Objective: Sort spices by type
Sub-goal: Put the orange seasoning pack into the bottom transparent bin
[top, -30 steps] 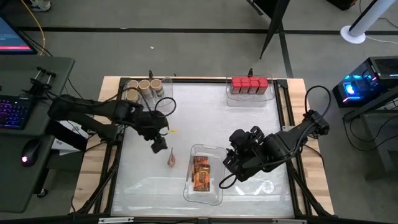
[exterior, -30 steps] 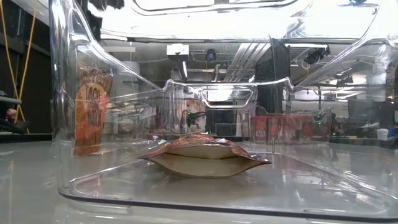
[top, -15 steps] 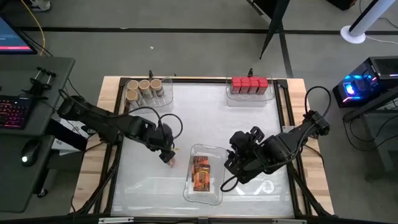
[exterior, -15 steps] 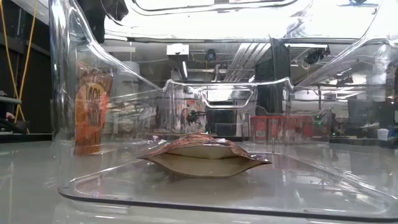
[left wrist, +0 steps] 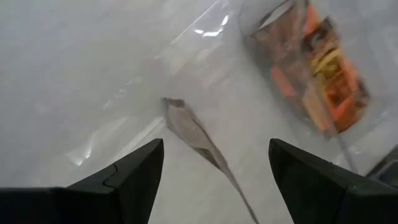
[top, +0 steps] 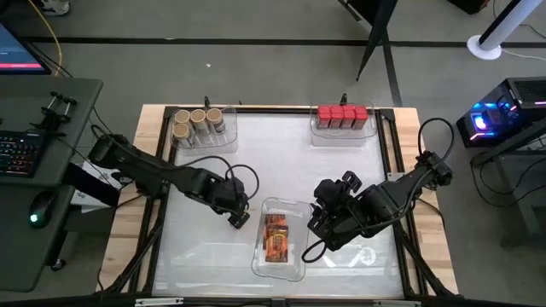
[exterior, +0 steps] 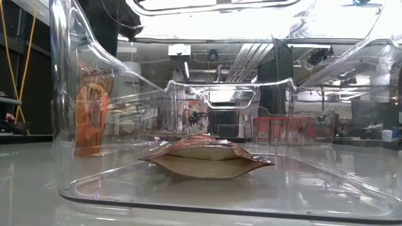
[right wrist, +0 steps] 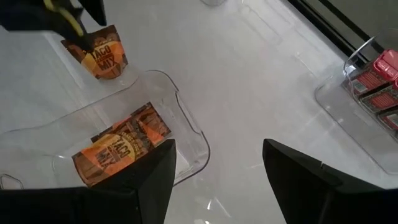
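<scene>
From above, the left gripper (top: 238,219) hovers at nine o'clock of the clear tray (top: 294,209), covering a loose packet (right wrist: 103,57); tray packets (top: 275,236) lie inside. The left wrist view shows spread fingers (left wrist: 127,177) straddling that upright packet. The right wrist view shows the right gripper (top: 318,223), fingers apart, at the tray's three o'clock.

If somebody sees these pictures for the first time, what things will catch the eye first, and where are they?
Most striking is the left gripper, fingers open, low over an orange packet standing on edge just outside the clear tray at the table's front middle, which holds more packets. At the back stand red boxes on the right and tan-lidded jars on the left.
</scene>
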